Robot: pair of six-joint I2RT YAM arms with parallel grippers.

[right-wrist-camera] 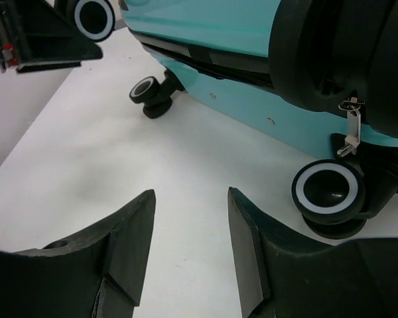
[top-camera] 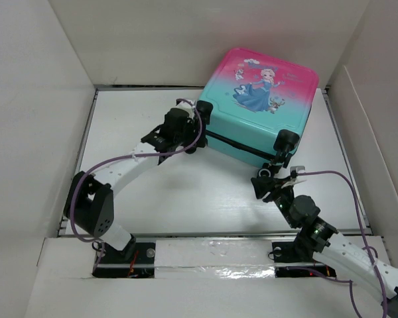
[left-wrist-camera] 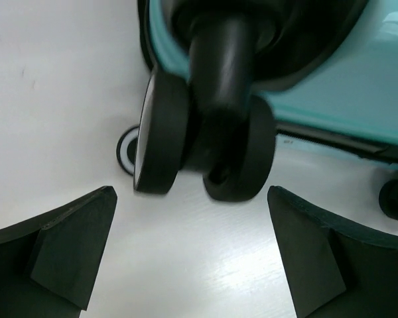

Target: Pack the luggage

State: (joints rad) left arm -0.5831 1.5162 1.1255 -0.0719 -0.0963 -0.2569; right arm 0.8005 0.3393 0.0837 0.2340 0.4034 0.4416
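Note:
The luggage (top-camera: 262, 99) lies flat and closed at the back right of the table, princess print facing up, teal side and black wheels toward me. My left gripper (top-camera: 186, 142) sits at its near-left corner. In the left wrist view the left gripper (left-wrist-camera: 192, 199) stands wide open just short of a black double wheel (left-wrist-camera: 205, 152), with nothing between the fingers. My right gripper (top-camera: 273, 180) is just in front of the near-right wheel (top-camera: 286, 141). It (right-wrist-camera: 191, 199) is open over bare table; a white-ringed wheel (right-wrist-camera: 328, 192) and a metal zipper pull (right-wrist-camera: 350, 126) lie to its right.
White walls (top-camera: 40, 99) box the table on the left, back and right. A raised white ledge (top-camera: 212, 255) runs along the near edge by the arm bases. Purple cables (top-camera: 119, 159) trail from both arms.

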